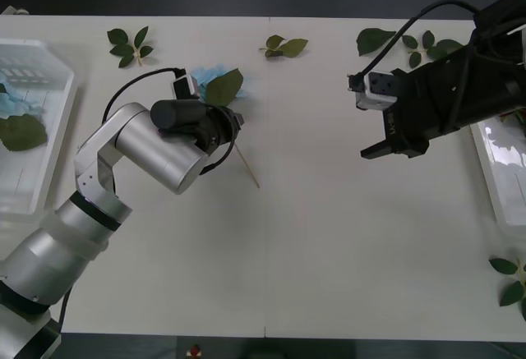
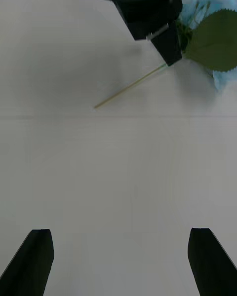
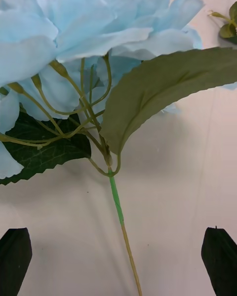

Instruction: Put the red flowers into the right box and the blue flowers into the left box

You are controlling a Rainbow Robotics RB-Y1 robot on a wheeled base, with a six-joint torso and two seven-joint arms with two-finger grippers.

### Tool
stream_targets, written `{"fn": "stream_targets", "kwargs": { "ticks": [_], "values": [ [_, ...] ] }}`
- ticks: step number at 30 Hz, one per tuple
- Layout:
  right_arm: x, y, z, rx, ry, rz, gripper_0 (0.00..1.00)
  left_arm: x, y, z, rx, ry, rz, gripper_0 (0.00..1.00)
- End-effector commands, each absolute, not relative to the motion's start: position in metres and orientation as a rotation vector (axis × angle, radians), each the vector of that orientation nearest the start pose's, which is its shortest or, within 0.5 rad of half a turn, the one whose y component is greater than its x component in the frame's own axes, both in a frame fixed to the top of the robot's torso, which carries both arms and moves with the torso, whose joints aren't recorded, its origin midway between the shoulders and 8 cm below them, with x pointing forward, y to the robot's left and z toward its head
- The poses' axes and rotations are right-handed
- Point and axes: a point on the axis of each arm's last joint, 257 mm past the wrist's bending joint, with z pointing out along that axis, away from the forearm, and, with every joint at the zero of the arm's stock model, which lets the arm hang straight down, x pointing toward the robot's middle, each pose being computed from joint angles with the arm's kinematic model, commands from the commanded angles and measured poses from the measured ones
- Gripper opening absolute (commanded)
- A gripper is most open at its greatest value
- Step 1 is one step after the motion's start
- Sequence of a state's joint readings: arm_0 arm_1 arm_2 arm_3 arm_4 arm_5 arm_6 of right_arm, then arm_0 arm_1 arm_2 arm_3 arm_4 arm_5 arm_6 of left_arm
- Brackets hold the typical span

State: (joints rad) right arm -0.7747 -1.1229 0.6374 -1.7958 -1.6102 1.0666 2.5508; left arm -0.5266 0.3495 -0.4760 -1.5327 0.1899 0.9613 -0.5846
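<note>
At the bench's left edge sits the left box (image 1: 33, 121), a shallow white plastic tray with a ribbed floor, and a pale blue cluster with a dark leaf already lies in it against its outer side. Just beyond it, toward the far edge, a loose leaf sprig (image 1: 129, 46) lies flat. The left hand (image 3: 118, 256) hovers over a blue flower (image 3: 64, 34) that lies near the far edge, left of the bench's middle; its black fingers are spread wide to either side of the thin stem and hold nothing. The bloom is a fluffy mass of thin fabric petals on wiry green stalks, with broad, serrated, matte leaves, and the stem runs green near the bloom, then straw-coloured and bare. The step in hand looks like the pick of this flower: the next move calls for a descent that brings the fingers level with the stem, a closure across it just below the leaves, then a carry leftward to the left box. So slim a stem may roll or slip unless it is pinched squarely. Another sprig (image 1: 284, 46) lies at the far edge's middle. The right hand (image 1: 394, 147) hangs above bare bench toward the right, fingers wide apart and empty. The right box (image 1: 503, 170) lies at the right edge, partly under that arm.
</note>
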Motion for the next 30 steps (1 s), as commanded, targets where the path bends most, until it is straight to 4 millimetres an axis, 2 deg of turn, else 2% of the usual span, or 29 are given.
{"fn": "stream_targets", "kwargs": {
  "ticks": [1, 7, 14, 15, 16, 17, 18, 19, 21, 30],
  "values": [
    [0.451, -0.119, -0.136, -1.788, 1.585, 0.306, 0.79, 0.603, 0.088, -0.232, -0.297, 2.158, -0.435, 1.00],
    [0.450, -0.110, -0.136, -1.744, 1.541, 0.406, 0.79, 0.619, 0.083, -0.239, -0.305, 2.138, -0.450, 1.00],
    [0.448, -0.106, -0.145, -1.599, 1.593, 0.529, 0.79, 0.623, 0.090, -0.243, -0.300, 2.139, -0.409, 1.00],
    [0.448, -0.104, -0.144, -1.591, 1.588, 0.529, 0.79, 0.623, 0.093, -0.246, -0.302, 2.144, -0.401, 0.85],
    [0.448, -0.104, -0.144, -1.591, 1.588, 0.529, 0.79, 0.623, 0.094, -0.248, -0.302, 2.147, -0.397, 0.64],
    [0.448, -0.104, -0.144, -1.590, 1.586, 0.530, 0.79, 0.623, 0.095, -0.249, -0.304, 2.149, -0.394, 0.52],
    [0.449, -0.104, -0.143, -1.588, 1.585, 0.528, 0.78, 0.623, 0.096, -0.250, -0.303, 2.151, -0.389, 0.31],
    [0.449, -0.104, -0.143, -1.588, 1.586, 0.526, 0.79, 0.623, 0.098, -0.253, -0.303, 2.153, -0.380, 0.15],
    [0.450, -0.106, -0.145, -1.588, 1.592, 0.524, 0.79, 0.624, 0.100, -0.255, -0.299, 2.156, -0.367, 0.01],
    [0.450, -0.107, -0.148, -1.590, 1.597, 0.519, 0.79, 0.622, 0.102, -0.263, -0.305, 2.173, -0.363, 0.00]
  ]
}}
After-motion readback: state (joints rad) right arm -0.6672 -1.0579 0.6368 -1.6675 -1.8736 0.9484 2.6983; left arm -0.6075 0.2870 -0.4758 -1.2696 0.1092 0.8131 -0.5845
